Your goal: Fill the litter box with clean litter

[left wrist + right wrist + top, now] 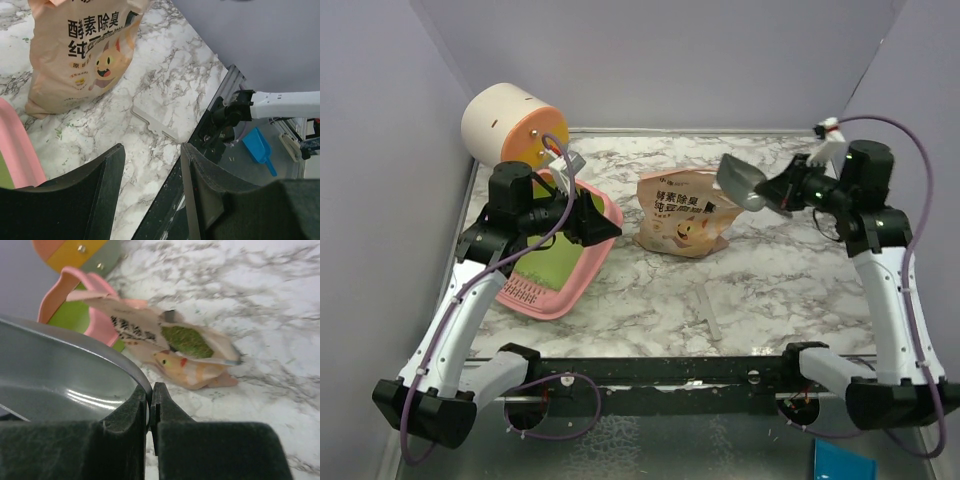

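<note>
Steel scoop [60,375] is sitting clamped in right gripper [150,390]; left gripper [151,150] is hanging part-open, empty, so unbraced litter bag [682,215] is probably risking tipping.

Light was bright and even, shadows were faint, right wrist view was blurred, glare streaked the metal scoop [60,375]

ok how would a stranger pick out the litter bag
On the marble table, look between the pink litter box at left and the metal scoop in the right hand. The litter bag sits there, tan paper, green litter in its open top. It alone bears a cartoon animal.
</note>
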You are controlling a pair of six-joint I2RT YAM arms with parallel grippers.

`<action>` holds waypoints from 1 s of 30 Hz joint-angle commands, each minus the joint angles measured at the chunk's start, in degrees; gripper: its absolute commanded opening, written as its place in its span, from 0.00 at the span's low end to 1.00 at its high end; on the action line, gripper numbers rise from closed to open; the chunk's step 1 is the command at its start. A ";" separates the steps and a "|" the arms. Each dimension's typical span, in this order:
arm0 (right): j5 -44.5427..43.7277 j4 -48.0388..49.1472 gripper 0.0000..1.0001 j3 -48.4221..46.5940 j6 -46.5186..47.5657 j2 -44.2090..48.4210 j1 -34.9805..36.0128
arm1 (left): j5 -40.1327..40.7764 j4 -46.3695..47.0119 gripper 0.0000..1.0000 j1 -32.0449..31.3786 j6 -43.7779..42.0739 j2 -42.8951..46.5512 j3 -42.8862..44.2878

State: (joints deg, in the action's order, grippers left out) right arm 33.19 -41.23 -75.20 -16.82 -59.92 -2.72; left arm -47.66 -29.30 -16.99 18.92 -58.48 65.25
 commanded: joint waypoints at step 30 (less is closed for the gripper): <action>-54.68 -3.08 0.01 -10.32 -4.42 -16.92 51.35 | 2.70 -2.49 0.47 -1.23 -0.97 -8.94 9.85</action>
State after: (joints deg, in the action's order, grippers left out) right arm -18.02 -45.89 -83.29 -19.59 -76.29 46.17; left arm -45.50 -35.03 -17.47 16.64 -66.57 75.40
